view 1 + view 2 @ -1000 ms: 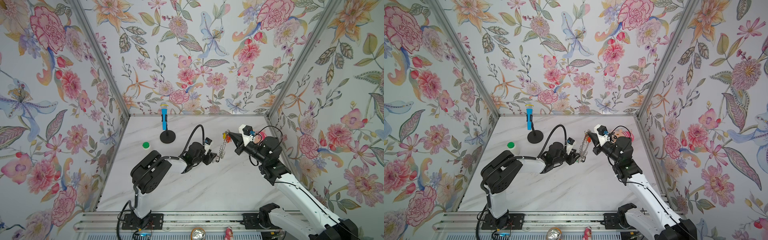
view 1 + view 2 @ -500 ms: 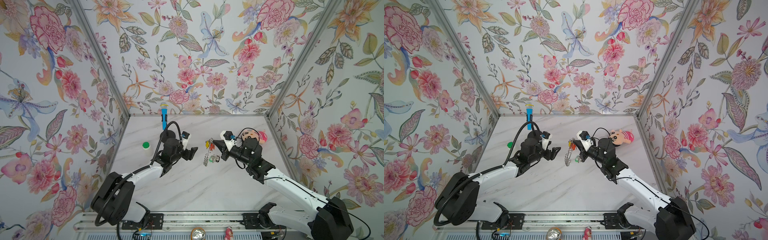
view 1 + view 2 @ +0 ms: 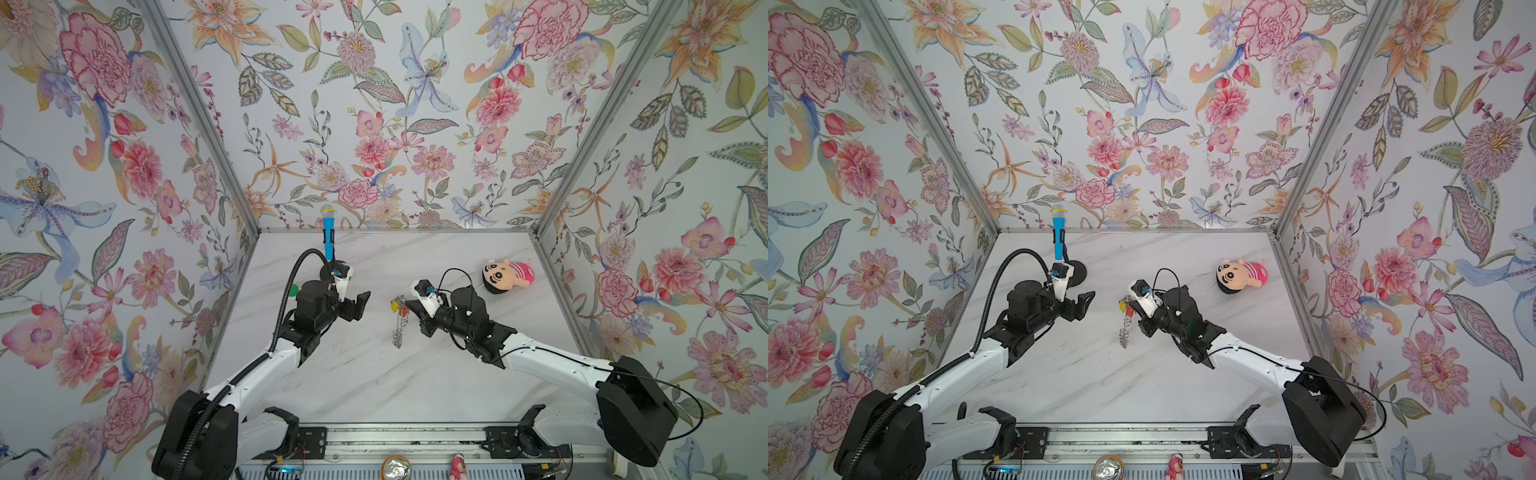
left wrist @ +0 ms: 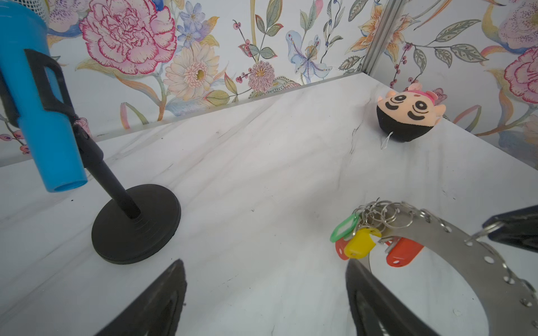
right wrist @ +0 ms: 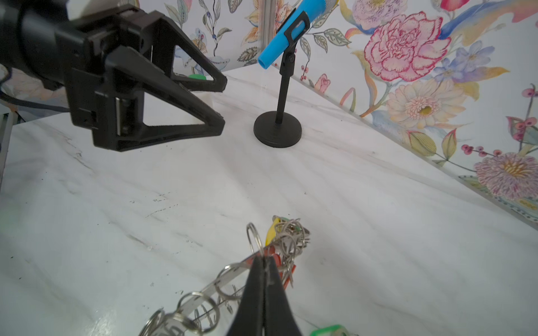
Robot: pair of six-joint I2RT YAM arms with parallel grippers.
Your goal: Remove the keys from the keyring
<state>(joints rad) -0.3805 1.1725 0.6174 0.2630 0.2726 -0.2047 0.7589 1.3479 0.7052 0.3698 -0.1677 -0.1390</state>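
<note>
Above table (image 3: pixel 357 382) | right gripper (image 3: pixel 408 308) pinching small wire loop on keyring (image 3: pixel 399 332) rim | left gripper (image 3: pixel 360 306) spread, well apart

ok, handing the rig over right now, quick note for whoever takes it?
Grippers: the left gripper has its jaws open and empty, beside the keyring and not touching it. The right gripper has its jaws shut on a small wire loop on the keyring's rim and holds the keyring on edge over the table. Whether the low edge touches the table I can't tell.
Things: the keys, with green, yellow and orange-red tags, are bunched at one spot on the rim, hooked on by small wire loops.
Done: keyring gripped and presented. No loose key in sight.
Left: take off every key.
</note>
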